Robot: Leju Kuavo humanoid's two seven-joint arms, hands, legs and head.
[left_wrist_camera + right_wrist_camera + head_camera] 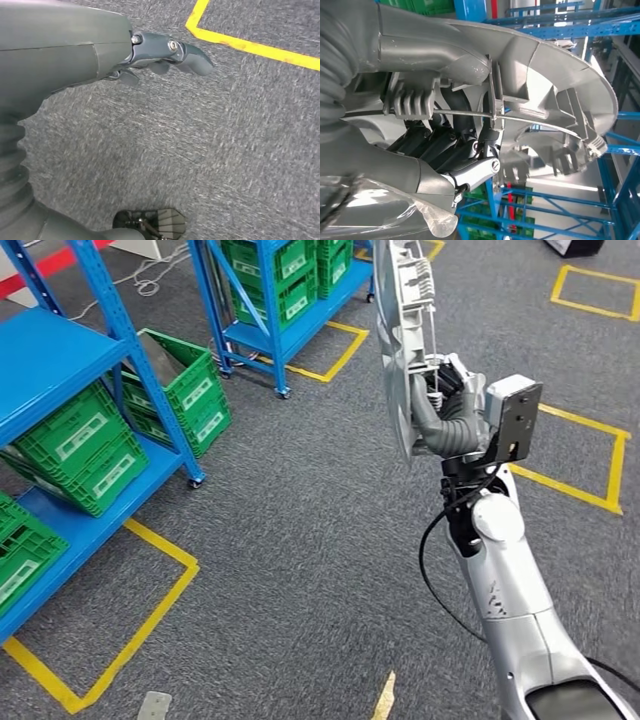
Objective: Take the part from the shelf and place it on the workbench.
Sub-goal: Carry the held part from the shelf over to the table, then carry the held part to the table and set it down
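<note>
Landmark: near shelf (68, 380), at left of the head view; crates (79, 445) sit on its levels, 1 more crate (177, 380) at its right end; second shelf (279, 300) behind and right of it, holding crates too; floor tape line (113, 660) runs in front of near shelf; part (400, 350), held up in right hand (445, 405), well right of near shelf; left hand (166, 52) hangs over floor.
</note>
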